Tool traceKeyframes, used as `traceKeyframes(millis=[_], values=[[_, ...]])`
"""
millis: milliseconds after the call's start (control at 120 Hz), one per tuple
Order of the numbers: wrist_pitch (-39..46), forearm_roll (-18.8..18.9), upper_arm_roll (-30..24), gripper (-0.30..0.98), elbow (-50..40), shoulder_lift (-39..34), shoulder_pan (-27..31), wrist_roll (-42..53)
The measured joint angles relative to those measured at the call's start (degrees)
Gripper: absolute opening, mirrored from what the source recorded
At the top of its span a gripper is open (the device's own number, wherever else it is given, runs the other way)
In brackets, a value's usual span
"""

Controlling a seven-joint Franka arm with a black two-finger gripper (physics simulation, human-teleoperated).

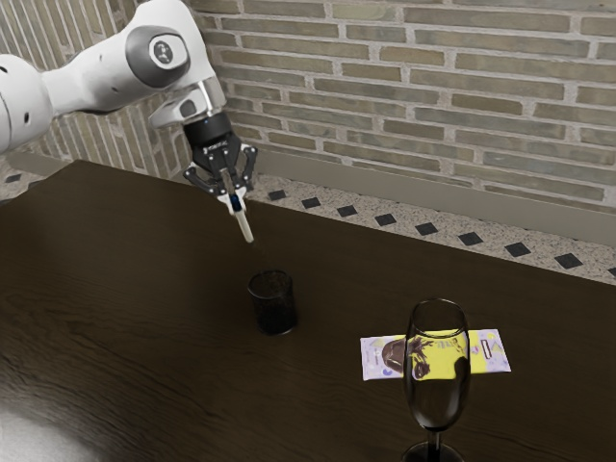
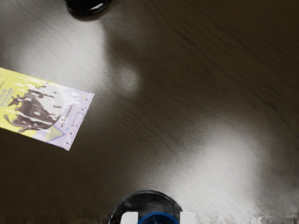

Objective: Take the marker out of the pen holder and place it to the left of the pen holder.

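Upper left of the frame: we held the tilted marker (image 1: 245,227) in the claw (image 1: 233,200), closed to barrel width, above the pen holder (image 1: 274,313), and judged that a sideways carry should clear it before slow lowering to the worktop (image 1: 144,289).

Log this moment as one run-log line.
gripper: shut on marker | marker: tilted, clear of pen holder | pen holder: upright on table | placing: not yet done
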Motion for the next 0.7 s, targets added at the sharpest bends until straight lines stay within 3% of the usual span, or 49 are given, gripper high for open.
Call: traceKeyframes(millis=[125,275,467,700], values=[[2.68,0.49,8.70,-0.10,3.25,2.23,1.78,-0.02],[18.82,7.43,16.85,-0.10,3.31,11.63,-1.42,-0.94],[32.34,9.96,19.47,-0.10,2.63,15.43,-2.56,-2.34],[41.05,10.27,22.05,-0.10,1.66,19.15,-3.12,-3.56]])
